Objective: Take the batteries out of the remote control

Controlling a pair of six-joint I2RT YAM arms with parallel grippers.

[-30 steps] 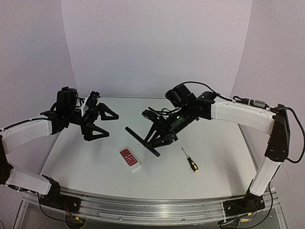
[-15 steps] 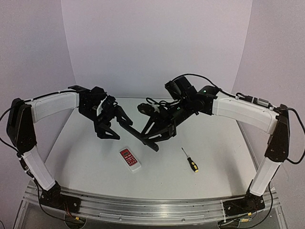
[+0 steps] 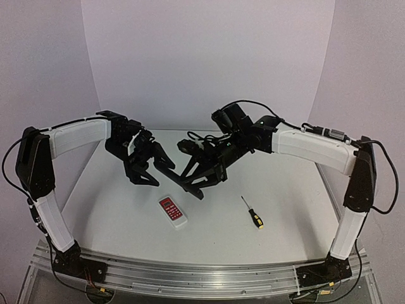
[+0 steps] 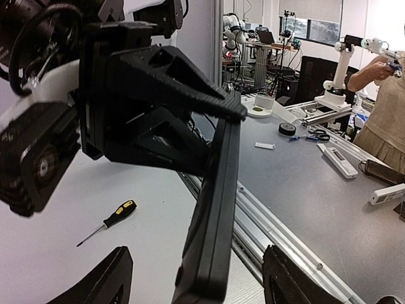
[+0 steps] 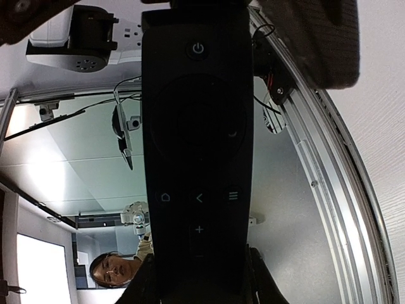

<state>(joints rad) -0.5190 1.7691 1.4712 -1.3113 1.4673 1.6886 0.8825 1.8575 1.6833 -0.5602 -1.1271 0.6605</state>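
- A white table (image 3: 285,209) sits between plain lavender walls (image 3: 209,57), with a metal rail (image 3: 202,273) along its near edge.
- The right gripper (image 3: 206,173) is clamped near the lower right end of a long black remote (image 3: 191,185). It holds the remote above the table, tilted with the free end at the upper left.
- The left gripper (image 3: 161,172) is spread wide and empty, its fingers on either side of that free end without touching it.
- No batteries are visible. They are probably inside the black remote, and I cannot tell whether its back cover is on.
- Risk: the grip is near one end only, so a push from the left fingers could twist the remote or lever it loose.
- Risk: if cells drop out, they could roll toward the rail.
- Room: a white remote (image 3: 173,211) lies just below the work and a screwdriver (image 3: 252,213) lies to the right. The two arms are crowded close together at centre.
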